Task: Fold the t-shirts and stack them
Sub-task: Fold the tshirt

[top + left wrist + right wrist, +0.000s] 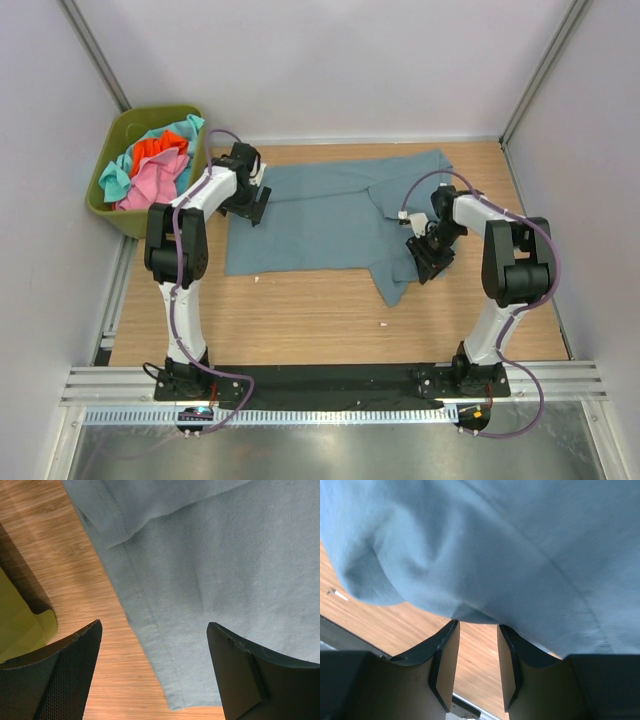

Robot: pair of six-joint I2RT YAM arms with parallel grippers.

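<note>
Cloth of the slate-blue t-shirt (pixel 320 215) looks limp and light: pinch hem corners. Left gripper (pixel 154 630) gapes empty over its edge; right gripper (pixel 478 625) sits half-closed at its fold, hold unclear.

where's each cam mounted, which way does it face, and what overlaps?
Top external: above and behind the bases, facing down-forward over table, slate-blue t-shirt, bin; left arm, right arm whole.
Left wrist: on left arm, facing down at the shirt's hemmed edge on wood; open left end effector shows.
Right wrist: on right arm, close on bunched shirt cloth; right end effector shows, fingers narrowly apart.
Shared: all see t-shirt and table; top and left wrist both see the bin.
</note>
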